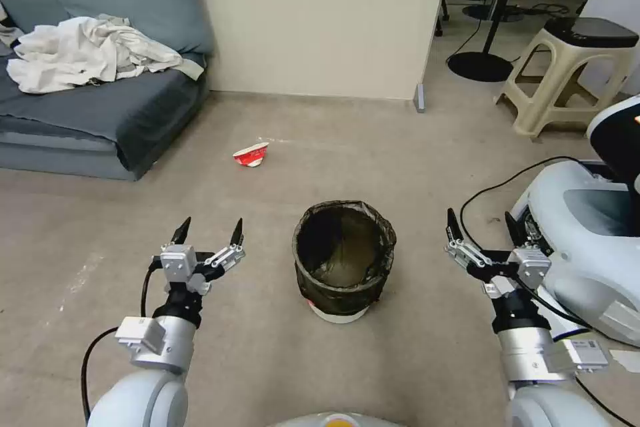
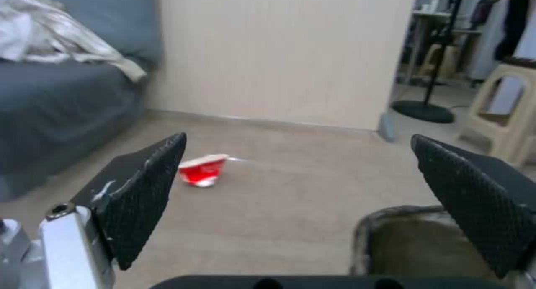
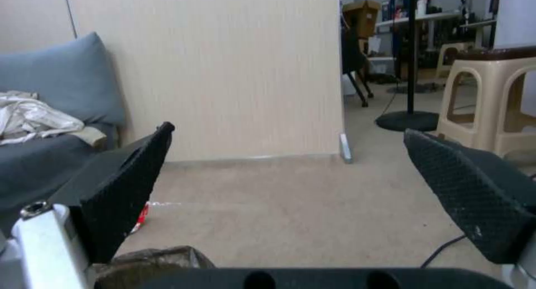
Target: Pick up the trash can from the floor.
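Trash can (image 1: 344, 260): upright on floor (image 1: 413, 167), between left gripper (image 1: 208, 230) and right gripper (image 1: 481, 227), both spread wide, empty, seemingly poised to flank it.

Hidden and cut-off parts around the trash can (image 1: 344, 257)

The trash can's dark bag covers most of its white wall, and its contents cannot be told. The right wrist view cuts it to a sliver of bag rim, with the crushed cup (image 3: 140, 218) beyond it mostly behind a finger.
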Robot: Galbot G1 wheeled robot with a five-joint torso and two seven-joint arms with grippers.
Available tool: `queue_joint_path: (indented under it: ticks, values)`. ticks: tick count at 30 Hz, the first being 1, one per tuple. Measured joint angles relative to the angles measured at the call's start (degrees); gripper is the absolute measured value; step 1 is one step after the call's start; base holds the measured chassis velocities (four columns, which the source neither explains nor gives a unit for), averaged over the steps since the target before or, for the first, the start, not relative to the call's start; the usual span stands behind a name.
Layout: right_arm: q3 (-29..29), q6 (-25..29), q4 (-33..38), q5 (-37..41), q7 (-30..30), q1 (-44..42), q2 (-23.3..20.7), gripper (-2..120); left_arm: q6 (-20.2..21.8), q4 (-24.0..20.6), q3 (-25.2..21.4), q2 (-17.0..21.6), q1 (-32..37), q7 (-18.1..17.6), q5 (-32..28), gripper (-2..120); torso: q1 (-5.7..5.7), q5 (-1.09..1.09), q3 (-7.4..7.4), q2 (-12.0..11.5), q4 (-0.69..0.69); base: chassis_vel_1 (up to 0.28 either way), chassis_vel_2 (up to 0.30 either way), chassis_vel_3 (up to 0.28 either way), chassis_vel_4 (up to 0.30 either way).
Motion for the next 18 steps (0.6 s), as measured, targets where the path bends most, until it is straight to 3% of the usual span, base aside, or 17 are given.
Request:
queue_joint_path:
  ticks: [3,8,18]
  values:
    - [-0.1,0.0,-0.2,-0.1,0.0,0.0,0.1,100,2.1,0.0,0.6,0.9,-0.6,-0.3,-1.9,100,0.00,0.00,0.00,0.0,0.00,0.000,0.000,0.000,0.000]
    - [-0.2,-0.1,-0.8,-0.2,0.0,0.6,0.1,100,10.8,1.1,2.7,3.5,-3.2,-1.4,-6.7,100,0.00,0.00,0.00,0.0,0.00,0.000,0.000,0.000,0.000]
    - [-0.1,-1.1,-1.0,-0.2,0.1,1.0,-0.2,100,19.0,4.3,6.6,6.8,-7.9,-2.2,-13.4,100,0.00,0.00,0.00,0.0,0.00,0.000,0.000,0.000,0.000]
